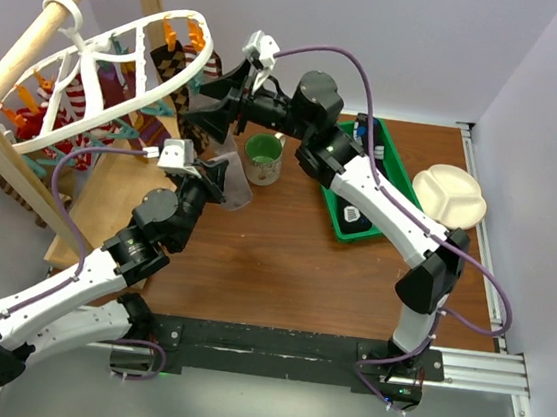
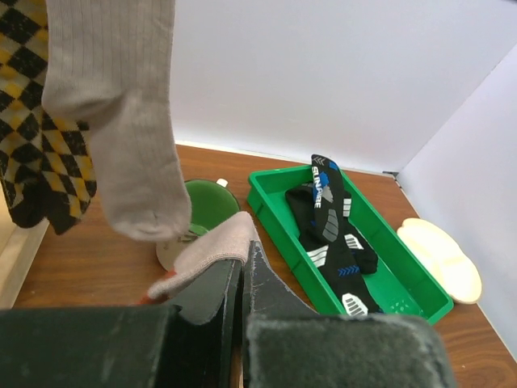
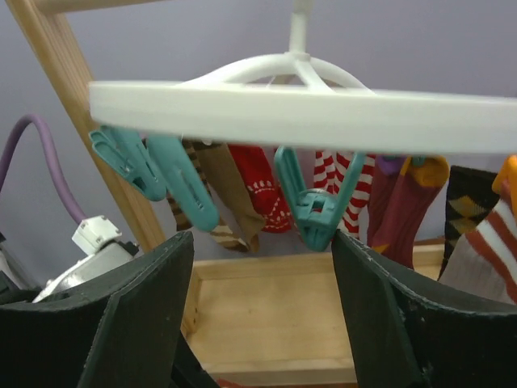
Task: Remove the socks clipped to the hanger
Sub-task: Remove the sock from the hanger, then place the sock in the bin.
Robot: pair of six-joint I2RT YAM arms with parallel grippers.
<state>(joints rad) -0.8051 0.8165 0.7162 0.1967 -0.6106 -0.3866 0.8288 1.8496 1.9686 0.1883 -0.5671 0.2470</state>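
Fabric socks [image 3: 347,186] hang in a row under the hanger [image 3: 283,113], a white plastic oval rack hooked on a wooden pole frame [image 1: 37,48] at the far left of the table [image 1: 283,259]. Red-and-white striped, brown and maroon ones show, with a black-and-tan checkered sock [image 2: 40,145] nearest the arms. Orange and teal clips dangle from the rack's rim.

The socks look light, limp and stretchy, so a steady downward tug should free them. The best hold is probably the thicker part just below a clip, since a toe would only stretch. The hanger seems free to swing and may tilt under a pull.

The left gripper [image 2: 242,260] is closed flat on a fold of grey sock [image 2: 206,252]. A longer grey length hangs beside it, and it is unclear whether they are one sock. The right gripper [image 3: 262,242] is spread wide and empty, its jaws either side of a bare teal clip [image 3: 311,214].

Further right stand a green mug [image 1: 262,156], a green tray [image 2: 396,283] holding black socks [image 2: 327,222], and a cream plate [image 1: 449,195].
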